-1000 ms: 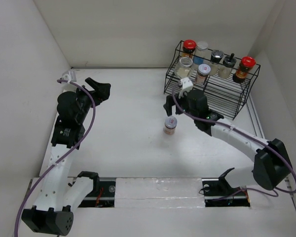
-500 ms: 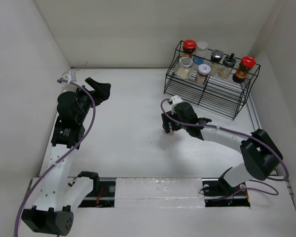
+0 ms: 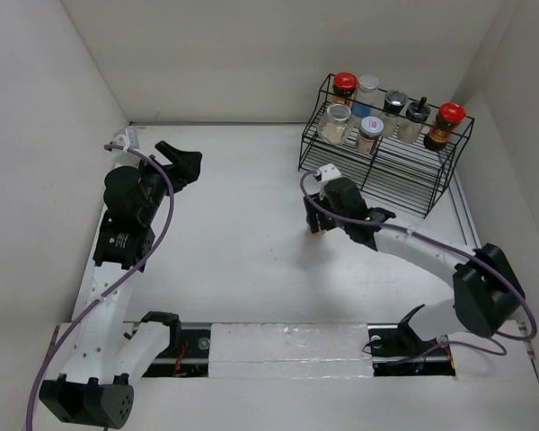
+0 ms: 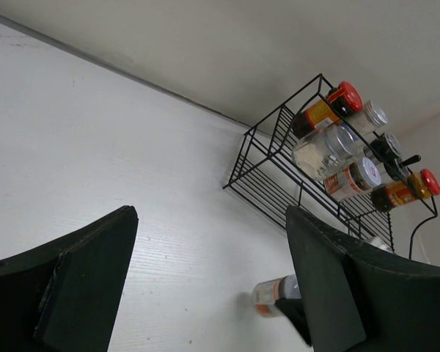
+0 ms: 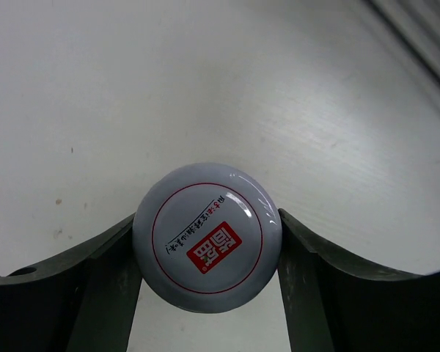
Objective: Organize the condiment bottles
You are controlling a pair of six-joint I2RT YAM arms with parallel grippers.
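My right gripper (image 3: pixel 316 221) is shut on a small glass jar with orange spice (image 4: pixel 271 293), its pads pressed against both sides of the white lid (image 5: pixel 207 236). The jar stands upright, at or just above the white table, a little in front of the black wire rack (image 3: pixel 404 184). Several other jars sit on the rack: two red-lidded (image 3: pixel 344 85) (image 3: pixel 450 114), one white-capped (image 3: pixel 367 87), and silver-lidded ones (image 3: pixel 339 117) (image 3: pixel 371 128). My left gripper (image 3: pixel 184 162) is open and empty at the far left; its fingers (image 4: pixel 88 271) frame the left wrist view.
The rack stands at the back right against the wall, its lower front shelf bare wire (image 3: pixel 391 175). White walls close in the table at the back and both sides. A rail (image 3: pixel 287 346) runs along the near edge.
One second ago the jar stood free with my right gripper above it near the rack. The gripper came down, closed on the lid, and has shifted slightly right. The left arm has not moved.
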